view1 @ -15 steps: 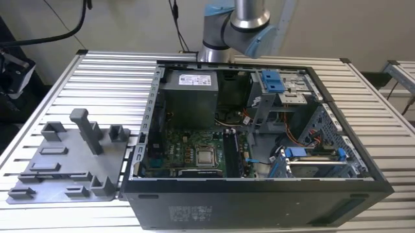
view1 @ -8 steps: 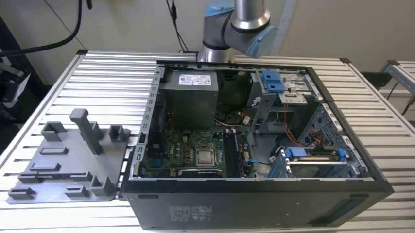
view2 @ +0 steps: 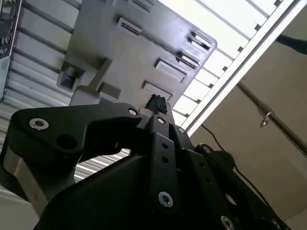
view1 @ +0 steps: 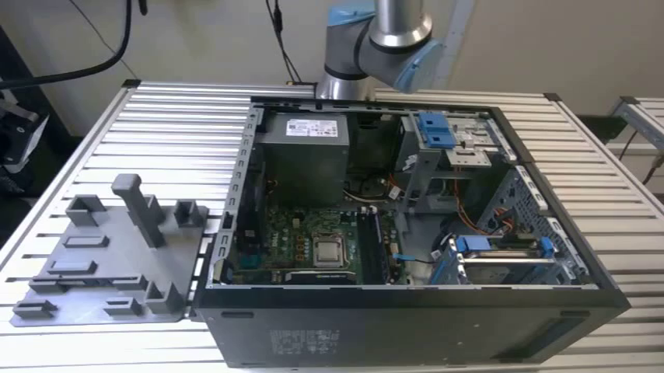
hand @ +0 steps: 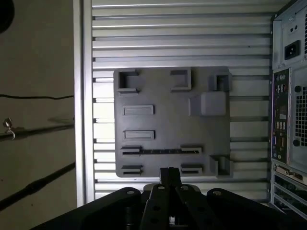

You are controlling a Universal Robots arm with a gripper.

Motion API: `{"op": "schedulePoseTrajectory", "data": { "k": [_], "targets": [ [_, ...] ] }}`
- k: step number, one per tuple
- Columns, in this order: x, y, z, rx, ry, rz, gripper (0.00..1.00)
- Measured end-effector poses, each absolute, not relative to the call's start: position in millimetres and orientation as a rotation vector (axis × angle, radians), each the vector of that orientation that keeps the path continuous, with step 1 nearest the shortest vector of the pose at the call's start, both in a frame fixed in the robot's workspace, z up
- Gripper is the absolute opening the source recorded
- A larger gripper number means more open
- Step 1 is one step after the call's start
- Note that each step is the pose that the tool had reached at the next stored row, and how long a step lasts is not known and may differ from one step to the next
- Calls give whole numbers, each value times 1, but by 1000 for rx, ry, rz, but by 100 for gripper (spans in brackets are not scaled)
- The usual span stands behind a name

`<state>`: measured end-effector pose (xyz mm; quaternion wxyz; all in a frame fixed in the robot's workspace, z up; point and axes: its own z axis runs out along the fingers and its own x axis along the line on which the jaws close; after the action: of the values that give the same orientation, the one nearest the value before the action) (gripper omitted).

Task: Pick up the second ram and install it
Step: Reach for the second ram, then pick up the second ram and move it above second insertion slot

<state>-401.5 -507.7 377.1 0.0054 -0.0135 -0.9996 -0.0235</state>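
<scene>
Gripper (hand: 170, 176) hangs well above the grey tray (hand: 163, 91), looking straight down on it in the first wrist view. The claw reads as closed, tips together, and I see nothing between them.

Second ram (hand: 160, 151): in the tray, not yet picked up. I read it as the thin dark strip bridging two holder blocks (hand: 130, 150), one row in from the tray edge nearest the gripper tip. The outermost pair of blocks (hand: 132, 169) has nothing between them.

Why so, as I judge it:
- The stick stands on edge in the blocks, so its narrow top edge faces up and a pinch from above can take it.
- The blocks pin both ends, which keeps its place on the tray repeatable.
- The tray lies just beside the computer case (hand: 288, 96) on the slatted table (hand: 158, 38), so the carry is short.

Heading: the long axis runs parallel to that nearest tray edge. One end points at the case, the other at the tray's far side.
</scene>
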Motion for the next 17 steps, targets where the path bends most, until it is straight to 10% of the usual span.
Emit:
{"op": "schedulePoseTrajectory", "data": {
  "k": [17],
  "targets": [
    [-402,-508,377,-16,-3129,-73,11]
  ]
}}
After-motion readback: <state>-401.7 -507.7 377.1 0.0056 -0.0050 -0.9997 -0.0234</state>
